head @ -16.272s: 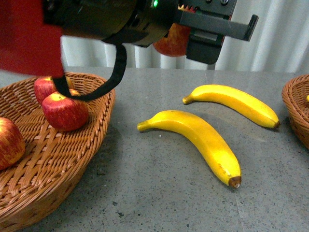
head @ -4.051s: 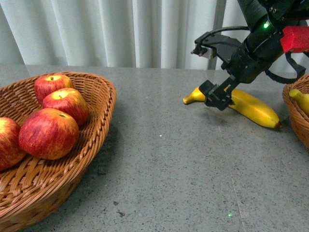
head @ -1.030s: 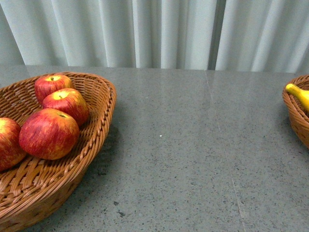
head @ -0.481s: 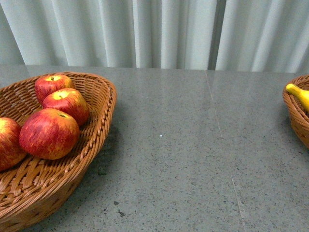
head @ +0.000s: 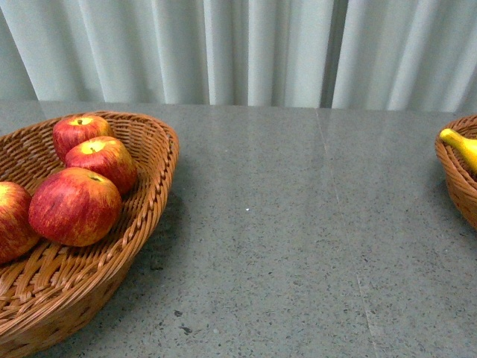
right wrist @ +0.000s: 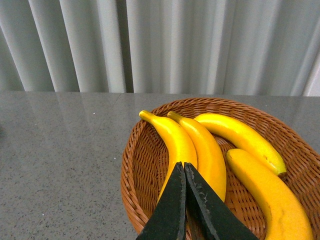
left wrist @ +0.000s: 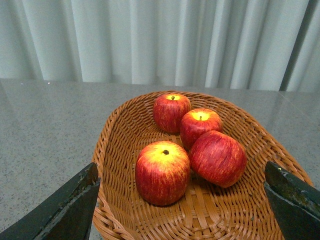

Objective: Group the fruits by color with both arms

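Observation:
Several red apples [head: 74, 206] streaked yellow lie in a wicker basket [head: 160, 171] at the left of the front view. In the left wrist view the same apples [left wrist: 162, 172] sit in that basket [left wrist: 107, 150], and my left gripper [left wrist: 181, 170] hangs open above them with nothing between its fingers [left wrist: 75, 205]. A second wicker basket [head: 455, 183] at the right edge shows one banana tip [head: 458, 143]. In the right wrist view it [right wrist: 131, 165] holds several yellow bananas [right wrist: 175, 137], and my right gripper [right wrist: 184, 166] is shut and empty just above them. Neither arm shows in the front view.
A grey speckled tabletop [head: 298, 246] stretches between the two baskets. A pale pleated curtain [head: 246, 45] hangs behind the table's far edge.
The two bananas that lay on the table are gone from it, and both arms have left the front view. Only my right gripper has moved over the last second.

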`<action>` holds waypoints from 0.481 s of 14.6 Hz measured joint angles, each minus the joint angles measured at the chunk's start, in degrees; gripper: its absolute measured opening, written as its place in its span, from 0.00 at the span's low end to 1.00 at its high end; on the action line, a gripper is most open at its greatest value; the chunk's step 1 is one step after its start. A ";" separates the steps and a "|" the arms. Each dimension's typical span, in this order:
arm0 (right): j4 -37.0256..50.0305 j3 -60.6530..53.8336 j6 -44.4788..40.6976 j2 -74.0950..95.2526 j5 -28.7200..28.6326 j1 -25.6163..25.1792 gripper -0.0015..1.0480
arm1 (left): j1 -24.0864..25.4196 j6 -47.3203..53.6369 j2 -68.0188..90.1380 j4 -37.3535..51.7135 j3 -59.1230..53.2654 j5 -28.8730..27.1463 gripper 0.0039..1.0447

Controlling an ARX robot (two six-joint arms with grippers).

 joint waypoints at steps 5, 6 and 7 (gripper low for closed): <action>-1.73 -2.03 -0.02 -4.44 0.00 0.00 0.02 | 0.00 0.00 0.00 0.00 0.00 0.00 0.94; -3.19 -2.01 -0.02 -5.64 0.00 0.00 0.02 | 0.00 0.00 0.00 0.00 0.00 0.00 0.94; -9.90 -2.01 -0.04 -9.97 -0.11 -0.02 0.02 | 0.00 0.00 0.00 0.00 0.00 0.00 0.94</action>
